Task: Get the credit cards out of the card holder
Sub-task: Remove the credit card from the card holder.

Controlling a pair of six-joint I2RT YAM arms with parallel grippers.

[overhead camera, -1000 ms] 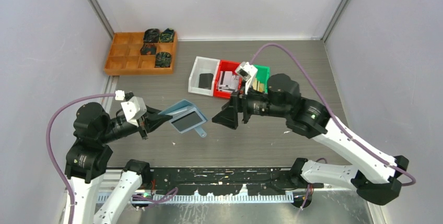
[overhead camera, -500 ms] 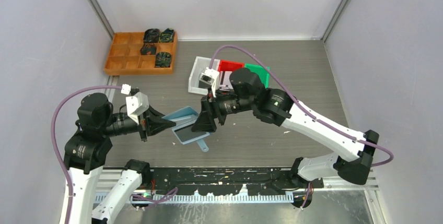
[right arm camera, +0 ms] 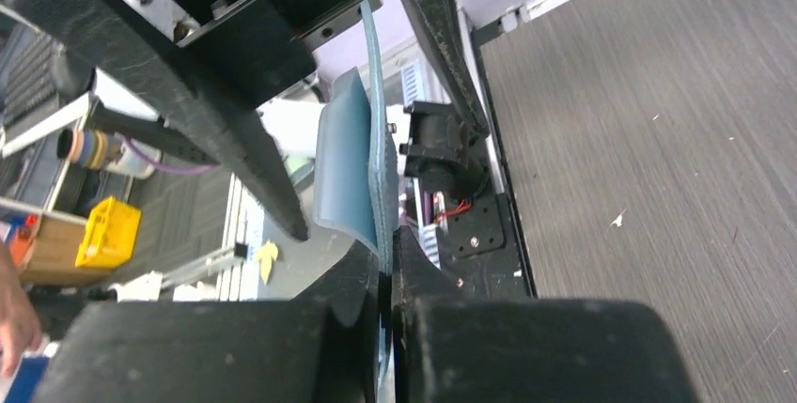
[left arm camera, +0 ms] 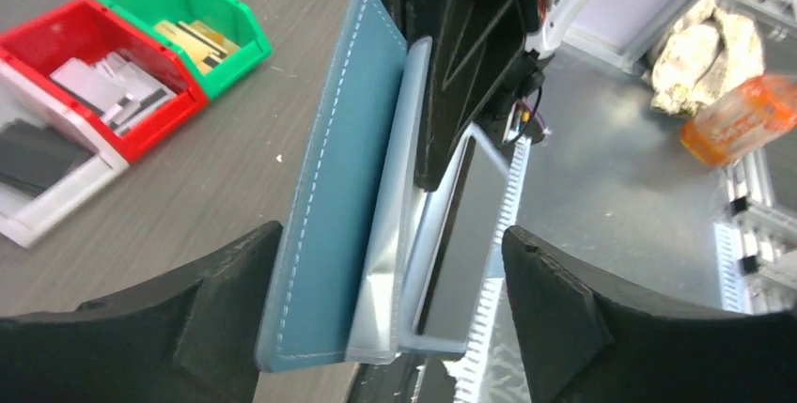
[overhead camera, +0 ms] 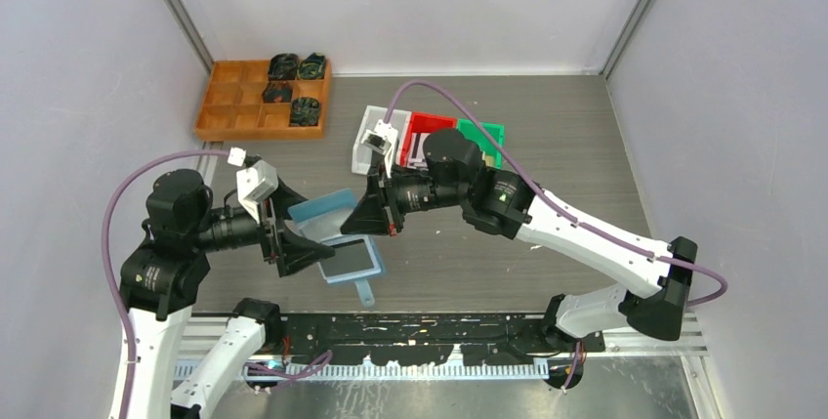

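The slate-blue card holder (overhead camera: 337, 238) hangs unfolded between my two grippers, above the table. My right gripper (overhead camera: 376, 216) is shut on the edge of its blue flap (right arm camera: 352, 159), pinched between the fingertips of the right gripper (right arm camera: 385, 253). My left gripper (overhead camera: 305, 243) is open, its jaws standing wide on either side of the card holder (left arm camera: 338, 187); the left finger is close against the blue cover. A dark panel (overhead camera: 351, 261) shows on the holder's lower leaf. Tan-gold credit cards (left arm camera: 193, 37) lie in the green bin (left arm camera: 240, 32).
White bin (overhead camera: 371, 141), red bin (overhead camera: 422, 131) and green bin (overhead camera: 485, 134) stand in a row behind the right arm. A wooden compartment tray (overhead camera: 234, 106) with dark items sits at the back left. Grey walls close in both sides.
My right gripper moved left to the holder and shut on its flap. My left gripper, shut on the holder before, has opened and now straddles it.
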